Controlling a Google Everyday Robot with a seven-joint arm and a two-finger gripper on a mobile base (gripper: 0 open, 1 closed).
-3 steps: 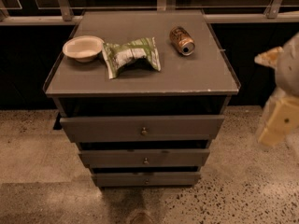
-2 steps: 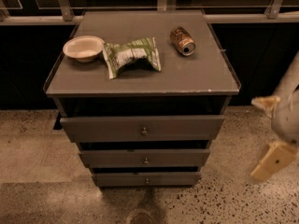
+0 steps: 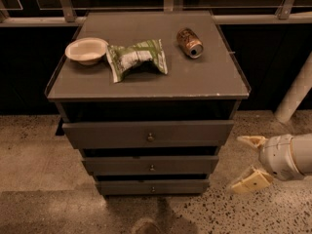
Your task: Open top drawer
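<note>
The top drawer (image 3: 122,134) is the widest grey front of the grey cabinet, with a small round metal knob (image 3: 150,137) at its centre. It sits slightly proud of the cabinet, with a dark gap above it. Two narrower grey drawer fronts, the middle one (image 3: 122,165) and the bottom one (image 3: 126,187), lie below it. My gripper (image 3: 248,163) is low at the right, beside the cabinet's right side, pointing left. Its two cream fingers are spread apart and hold nothing. It is to the right of the top drawer and touches nothing.
On the cabinet top (image 3: 214,77) lie a white bowl (image 3: 87,50), a crumpled green chip bag (image 3: 137,58) and a brown can (image 3: 189,42) on its side. A white post (image 3: 295,92) stands at the right. The speckled floor (image 3: 39,179) spreads around the cabinet.
My gripper has dropped from the right edge and swung left, now pointing at the cabinet's right side at the level of the drawers. The drawers and the things on top have not moved.
</note>
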